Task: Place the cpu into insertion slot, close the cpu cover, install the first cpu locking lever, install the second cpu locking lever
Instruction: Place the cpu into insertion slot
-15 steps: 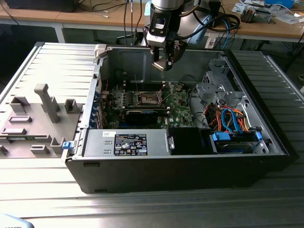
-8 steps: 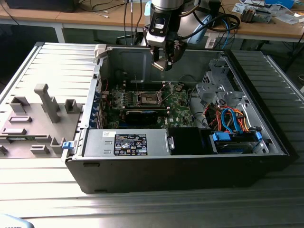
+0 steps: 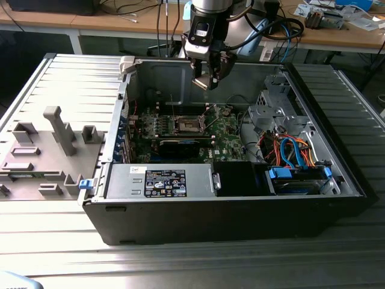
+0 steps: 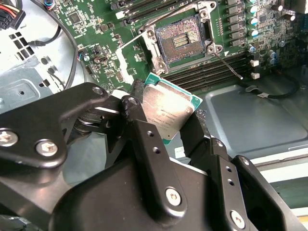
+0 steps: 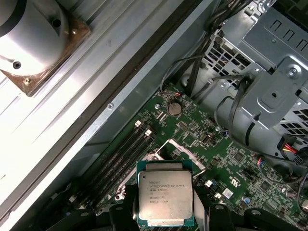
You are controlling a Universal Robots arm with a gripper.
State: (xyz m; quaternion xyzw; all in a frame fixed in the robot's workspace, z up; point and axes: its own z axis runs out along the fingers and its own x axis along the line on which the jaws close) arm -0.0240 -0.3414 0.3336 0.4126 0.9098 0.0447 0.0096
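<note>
My gripper [image 3: 206,78] hangs over the open computer case, above the back of the green motherboard [image 3: 225,135]. It is shut on the cpu [image 4: 168,108], a flat square chip with a silver-grey top, pinched by its edges between two black fingers [image 4: 139,130]. In the first wrist view the cpu [image 5: 165,195] is held flat above the board. The insertion slot [image 4: 183,39] lies below and apart from it, its dark centre bare. The cpu cover [image 4: 126,58] stands swung open beside the slot. A thin metal locking lever [image 4: 227,61] sticks out loose at the slot's corner.
A black expansion card [image 3: 180,144] and a labelled power supply [image 3: 165,180] sit in front of the slot. A drive cage with coloured cables [image 3: 289,150] fills the exterior view's right. Long memory slots [image 4: 211,70] flank the socket. A grey fixture [image 3: 54,129] lies outside the case.
</note>
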